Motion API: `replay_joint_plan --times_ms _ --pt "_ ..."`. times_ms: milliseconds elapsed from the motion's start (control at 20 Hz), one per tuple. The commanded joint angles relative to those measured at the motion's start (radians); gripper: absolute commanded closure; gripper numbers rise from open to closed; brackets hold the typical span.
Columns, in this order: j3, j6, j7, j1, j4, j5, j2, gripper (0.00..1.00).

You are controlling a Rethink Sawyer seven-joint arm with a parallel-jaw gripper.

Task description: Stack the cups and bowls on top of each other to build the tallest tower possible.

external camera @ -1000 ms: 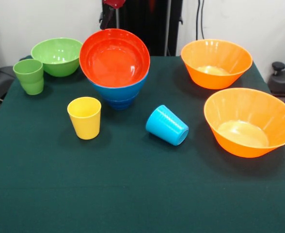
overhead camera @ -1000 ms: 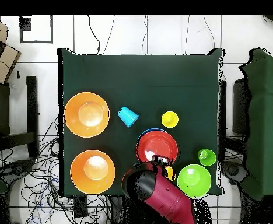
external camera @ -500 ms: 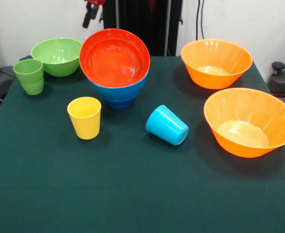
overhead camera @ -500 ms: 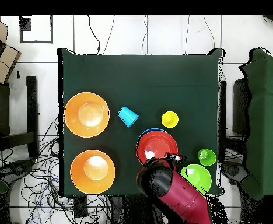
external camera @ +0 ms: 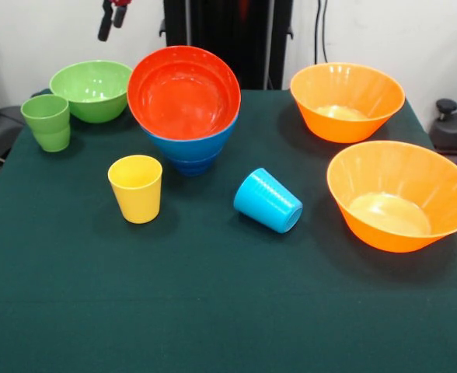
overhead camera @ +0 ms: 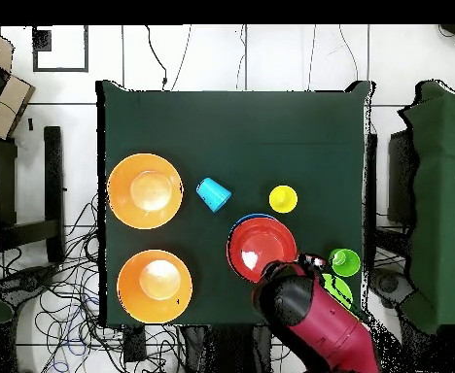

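Note:
The tower is a red-orange bowl sitting tilted on stacked blue bowls; from overhead the tower shows mainly red. My gripper hangs open and empty high above the green bowl, left of the tower. Overhead, the gripper and arm cover most of the green bowl. A green cup stands upright near that bowl. In front of the tower a yellow cup stands upright, and a light blue cup lies on its side.
Two large orange bowls stand upright on the other side of the table: one at the back, one nearer the front. The dark green table has chairs and cables around it.
The gripper has moved from above the tower sideways to above the green bowl, and the arm now hides most of that bowl overhead. No cup or bowl has moved.

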Motion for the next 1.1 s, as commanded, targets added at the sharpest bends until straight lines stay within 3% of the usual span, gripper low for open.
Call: replay_joint_plan --times_ms 50,650,1100 --pt "0.156 0.077 -0.126 -0.057 -0.060 -0.101 -0.002 0.00" --pt "0.257 -0.033 -0.125 -0.203 0.011 -0.197 -0.045 0.00" --pt "0.301 -0.063 -0.092 -0.251 0.011 -0.256 -0.037 0.00"
